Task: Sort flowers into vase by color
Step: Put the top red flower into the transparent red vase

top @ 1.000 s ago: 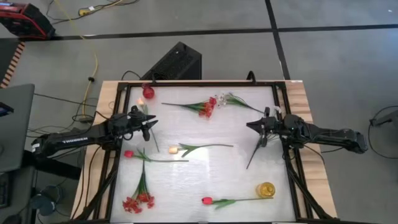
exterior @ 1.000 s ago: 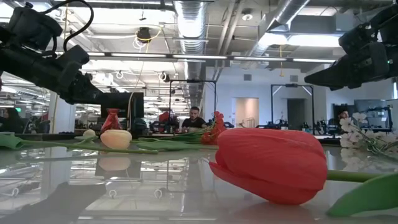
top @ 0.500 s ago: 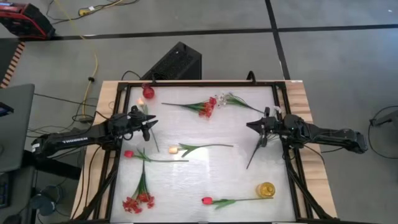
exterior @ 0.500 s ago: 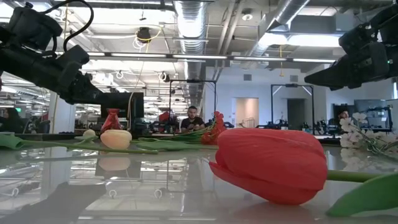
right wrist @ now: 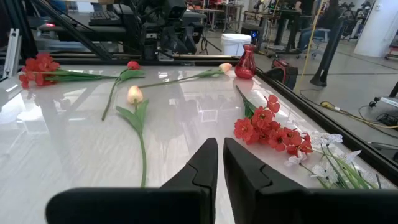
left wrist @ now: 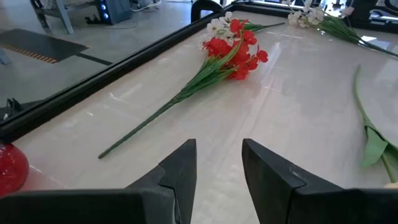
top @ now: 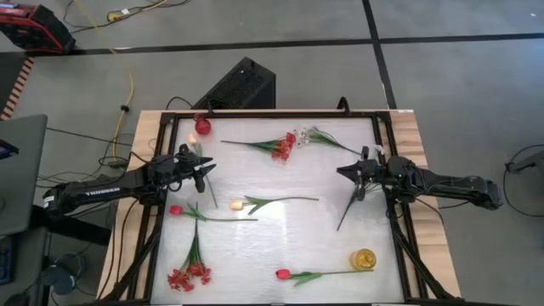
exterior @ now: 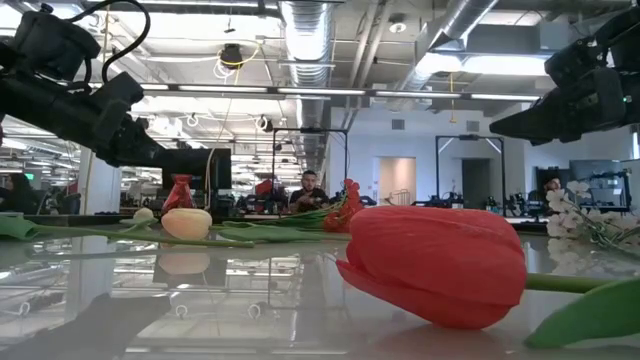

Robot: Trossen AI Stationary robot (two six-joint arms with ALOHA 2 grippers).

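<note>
So on the left side of the table [top: 280,242] the left gripper [top: 206,172] hung above the glossy white top with nothing in it, its jaws parted by a narrow gap, which the left wrist view showed pretty clearly over bare surface. Behind it, near the back left corner, stood a small red vase [top: 202,126] with a pale bud [top: 193,138] lying just beside it. In front of that gripper lay a red tulip [top: 176,210] with its stem running toward the middle, and closer to the front left corner a bunch of red clustered flowers [top: 188,276]. Around the middle there was a pale orange tulip [top: 237,205] lying flat, and toward the back a second red bunch [top: 282,148], its blooms touching a sprig of tiny white blossoms [top: 319,136]. Along the front edge lay another red tulip [top: 283,274], which filled the low view up close. Its stem pointed toward a small yellow vase [top: 364,258] near the front right corner. Over on the right, the right gripper [top: 357,174] hovered above the table too, jaws nearly together with only a sliver between the fingers, and it wasn't holding anything that I could make out.
</note>
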